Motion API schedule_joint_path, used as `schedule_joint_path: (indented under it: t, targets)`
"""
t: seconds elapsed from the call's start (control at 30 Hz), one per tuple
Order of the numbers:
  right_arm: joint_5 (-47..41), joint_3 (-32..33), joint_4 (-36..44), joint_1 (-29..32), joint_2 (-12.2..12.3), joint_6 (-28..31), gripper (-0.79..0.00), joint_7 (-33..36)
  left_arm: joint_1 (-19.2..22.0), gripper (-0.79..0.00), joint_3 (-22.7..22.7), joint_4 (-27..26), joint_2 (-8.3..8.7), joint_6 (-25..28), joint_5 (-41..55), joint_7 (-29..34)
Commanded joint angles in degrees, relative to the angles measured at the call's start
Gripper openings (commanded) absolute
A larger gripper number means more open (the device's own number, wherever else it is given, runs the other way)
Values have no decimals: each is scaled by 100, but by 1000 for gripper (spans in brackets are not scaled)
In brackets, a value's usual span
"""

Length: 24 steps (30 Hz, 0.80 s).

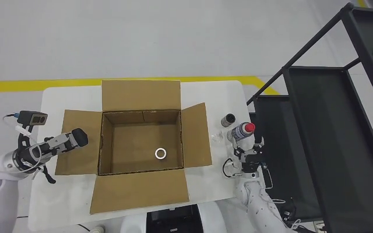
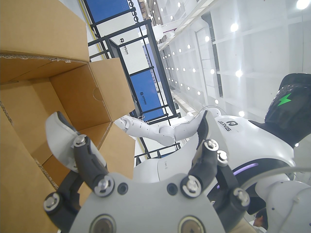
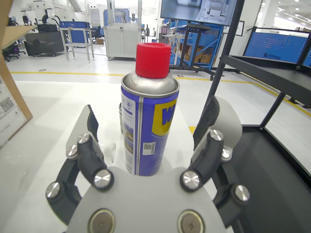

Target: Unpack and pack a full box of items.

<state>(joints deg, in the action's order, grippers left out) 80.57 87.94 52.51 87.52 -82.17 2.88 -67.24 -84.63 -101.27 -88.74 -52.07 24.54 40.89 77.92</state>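
Your right tool (image 3: 151, 109) sits right of the box (image 1: 140, 93). Its fingers are spread wide on either side of the can (image 3: 145, 132) and do not touch it. The red-capped can stands upright on the surface (image 1: 70, 99). Your left tool (image 2: 130, 124) is on the box's opposite side, over the left flap, wide open and holding nothing. Inside the box you see a white ring (image 1: 161, 153) lying flat on the bottom. Beyond the can, also right of the box, stands a dark-topped can (image 1: 228, 120).
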Motion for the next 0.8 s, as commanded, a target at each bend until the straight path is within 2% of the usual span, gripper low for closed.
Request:
schedule_joint_path:
  t: [0.0, 0.23, 0.47, 0.57, 0.73, 0.77]
  targets:
    - [67, 98, 450, 338, 45, 98, 0, -74, 0, 0, 0, 0, 0, 0, 0, 0]
    - [269, 475, 2797, 1911, 193, 650, 0, 270, 0, 0, 0, 0, 0, 0, 0, 0]
    - [330, 560, 5262, 3167, 263, 1200, 0, 1756, 0, 0, 0, 0, 0, 0, 0, 0]
    - [373, 516, 5985, 3347, 280, 1310, 0, 2388, 0, 0, 0, 0, 0, 0, 0, 0]
    - [257, 444, 6707, 3203, 304, 1442, 0, 3288, 0, 0, 0, 0, 0, 0, 0, 0]
    - [219, 379, 6811, 3202, 316, 1671, 0, 3474, 0, 0, 0, 0, 0, 0, 0, 0]
